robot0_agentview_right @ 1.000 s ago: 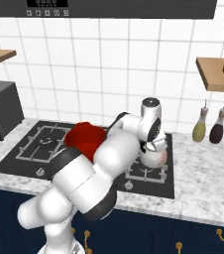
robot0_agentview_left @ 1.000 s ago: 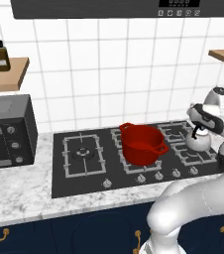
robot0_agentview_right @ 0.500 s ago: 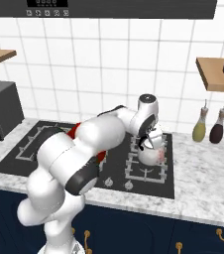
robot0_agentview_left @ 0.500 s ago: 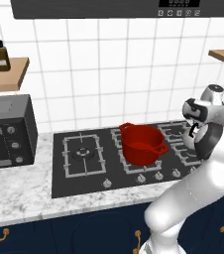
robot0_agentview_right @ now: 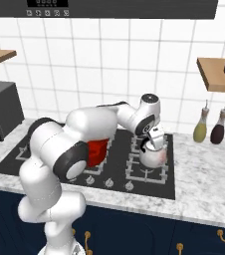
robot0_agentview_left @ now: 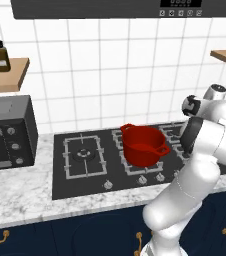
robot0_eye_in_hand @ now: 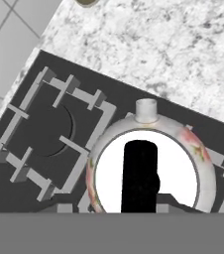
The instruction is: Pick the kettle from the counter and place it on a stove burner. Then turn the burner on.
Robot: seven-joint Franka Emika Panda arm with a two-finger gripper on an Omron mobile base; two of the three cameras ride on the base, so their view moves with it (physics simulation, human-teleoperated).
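The kettle (robot0_agentview_right: 152,155) rests on the front-right burner (robot0_agentview_right: 147,172), its handle seemingly loose in the open gripper (robot0_agentview_right: 154,141), so lifting the gripper away and turning the burner on comes next.

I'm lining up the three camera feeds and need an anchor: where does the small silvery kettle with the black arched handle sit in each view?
Left base view: I can't make out the small silvery kettle; the white arm fills the right side there.
Right base view: kettle just right of centre, on the black stove's right front burner, under the gripper.
Hand view: kettle lower centre, seen from above.
Shared landmark: the stove's grey burner grates.
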